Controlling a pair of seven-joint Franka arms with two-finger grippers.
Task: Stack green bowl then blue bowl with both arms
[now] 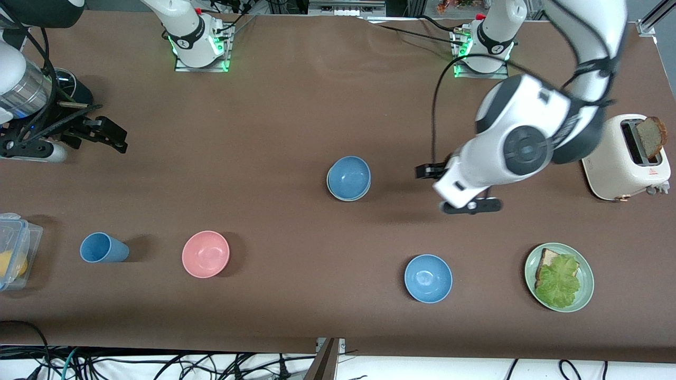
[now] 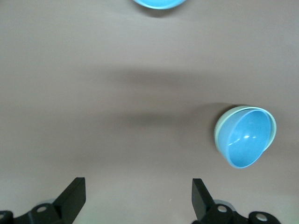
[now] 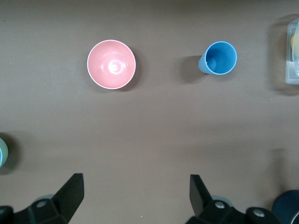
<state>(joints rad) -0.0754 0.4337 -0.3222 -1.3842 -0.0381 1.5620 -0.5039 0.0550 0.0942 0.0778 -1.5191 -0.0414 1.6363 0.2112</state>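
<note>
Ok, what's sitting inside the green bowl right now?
A blue bowl is nested in the green bowl; only the green rim shows around it. The green bowl's inside is covered.

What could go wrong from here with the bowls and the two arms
The blue bowl sits off-centre in the green bowl, so a nudge might tip it. The open left gripper hangs well above that stack, off to one side; a careless descent could clip it. The open right gripper waits at its end of the table, clear of trouble.

The green bowl (image 1: 331, 186) shows only as a rim under the blue bowl (image 1: 348, 177); the container (image 1: 13, 250) is cut by the front view's edge
</note>
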